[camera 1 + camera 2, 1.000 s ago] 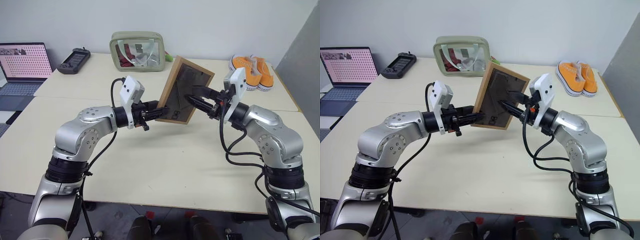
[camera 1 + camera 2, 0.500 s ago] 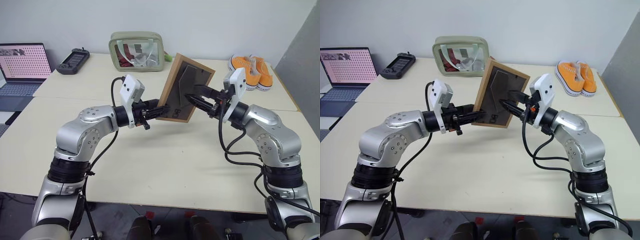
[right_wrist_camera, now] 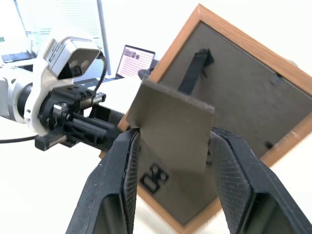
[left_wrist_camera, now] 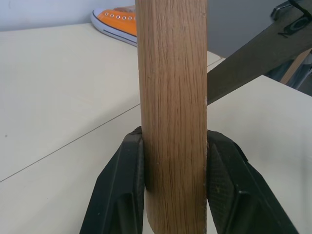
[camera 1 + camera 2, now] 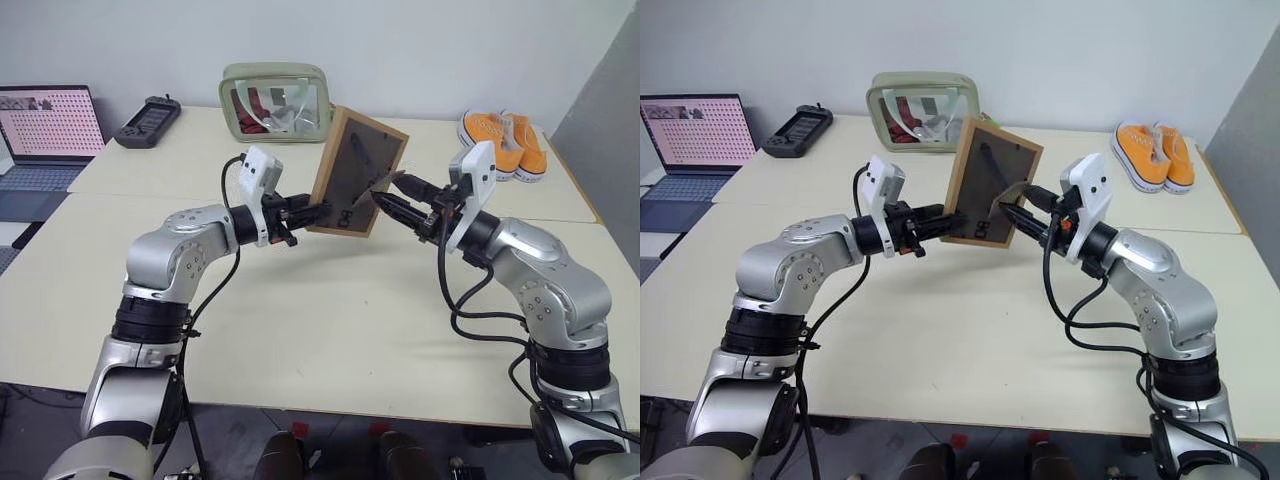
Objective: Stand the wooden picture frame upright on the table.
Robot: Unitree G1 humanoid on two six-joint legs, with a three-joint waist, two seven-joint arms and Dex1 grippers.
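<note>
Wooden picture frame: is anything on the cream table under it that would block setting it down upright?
Nothing visible does. The light wooden picture frame, clamped at its edge by the left tool with the right tool around its fold-out stand, hangs over bare cream table. The green transparent pouch and orange sneakers lie farther back.

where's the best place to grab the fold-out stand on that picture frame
By its free edge, from the dark back side: the fold-out stand is a thin flat flap swung off the wooden picture frame, so fingers can pinch its two side edges, where the right end effector's are now.
</note>
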